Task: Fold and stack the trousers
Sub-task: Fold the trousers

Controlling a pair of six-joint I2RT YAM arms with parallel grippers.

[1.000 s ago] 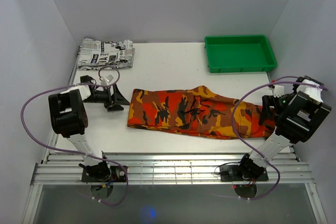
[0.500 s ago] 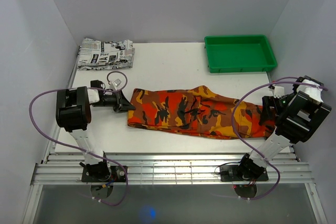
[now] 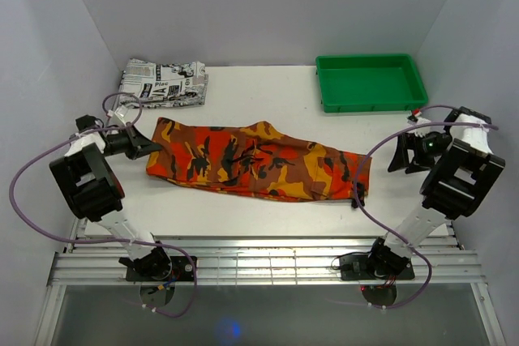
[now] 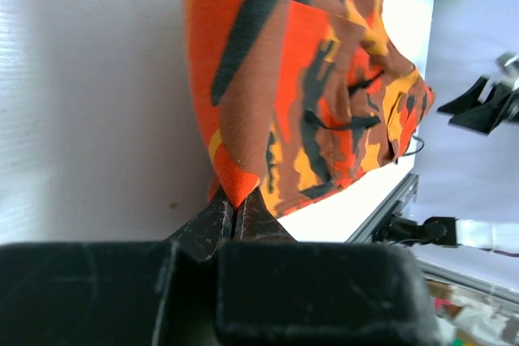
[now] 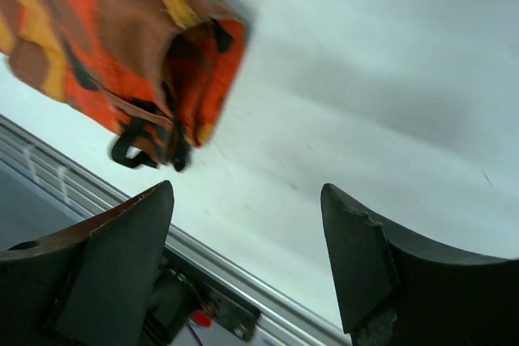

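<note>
The camouflage trousers [image 3: 251, 160] lie stretched across the middle of the table, running from upper left to lower right. My left gripper [image 3: 150, 147] is shut on their left end, and in the left wrist view the orange cloth [image 4: 243, 103] is pinched between the closed fingertips [image 4: 237, 210]. My right gripper [image 3: 397, 160] stands open to the right of the trousers' right end [image 5: 154, 62], apart from the cloth with nothing between its fingers [image 5: 243, 200].
A folded newspaper-print garment [image 3: 162, 83] lies at the back left. A green tray [image 3: 371, 81] stands at the back right. The metal rail [image 3: 259, 261] runs along the table's front edge.
My left gripper closed on the trousers' left end and pulled them leftward across the table. The right end slid out from the right gripper, which rose a little.
</note>
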